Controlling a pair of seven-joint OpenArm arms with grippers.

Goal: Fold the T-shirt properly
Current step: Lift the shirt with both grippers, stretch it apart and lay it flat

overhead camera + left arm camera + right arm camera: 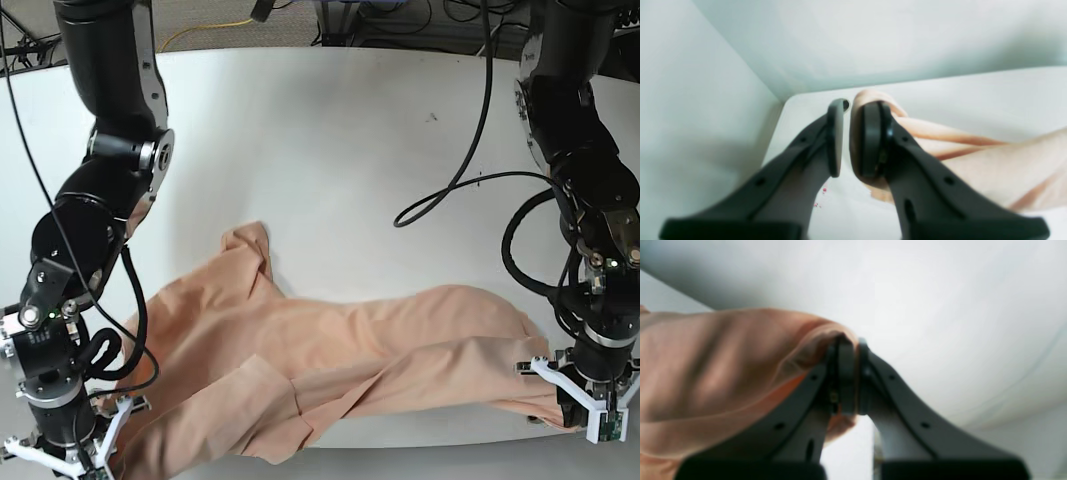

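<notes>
Your T-shirt (340, 370) is held up in the air over the near part of the white tabletop (330, 150), stretched between the two grippers from the near left corner toward the near right corner of the base view. It is plain peach-pink cloth, loosely rumpled rather than flat. One pointed flap stands up toward the middle of the tabletop at the left part of the garment, and a long fold runs diagonally across the body. A squared flap hangs doubled over near the front edge. No print or neckline can be made out in any view.

Your left gripper (848, 140) is above the near right corner of the tabletop in the base view. In the left wrist view its jaws stand slightly parted, with a narrow gap between the pads. A roll of the cloth wraps over the outer side of one finger (872, 140); the cloth runs in between the pads, so you can call this a grasp. The other finger is bare, over white tabletop.

Your right gripper (848, 380) is at the near left corner in the base view. In the right wrist view its jaws are clenched together on a bunched edge of the T-shirt, and the cloth drapes away from them in soft, blurred folds.

A black cable (470, 180) loops above the tabletop beside the left arm.
</notes>
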